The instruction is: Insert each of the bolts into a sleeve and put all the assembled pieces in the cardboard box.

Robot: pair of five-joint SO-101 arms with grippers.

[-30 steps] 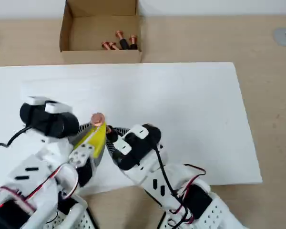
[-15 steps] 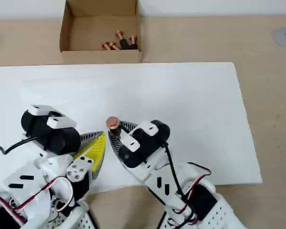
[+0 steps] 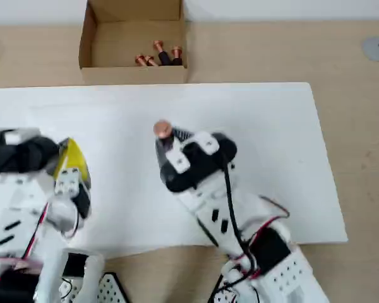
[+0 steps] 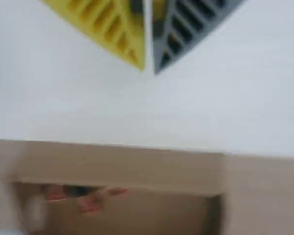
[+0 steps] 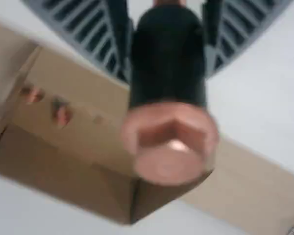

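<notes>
My right gripper [image 3: 167,140] is shut on an assembled piece, a black sleeve [image 5: 167,58] with a copper bolt head [image 3: 162,130] sticking out of its end. It holds the piece above the middle of the white sheet [image 3: 265,126], with the bolt head [image 5: 169,142] toward the cardboard box [image 3: 88,44]. Several assembled pieces [image 3: 158,57] lie in the box. At the sheet's left side, my left gripper [image 3: 72,161] has its yellow and grey fingertips [image 4: 137,58] together on nothing. The box [image 4: 117,169] lies ahead of it.
The white sheet covers most of the wooden table [image 3: 360,126]. A round grey disc [image 3: 377,47] sits at the far right corner. Both arm bases stand at the near edge.
The left gripper has let go of the piece and swung away to the left. The right gripper has carried the assembled piece away from the near edge toward the box.
</notes>
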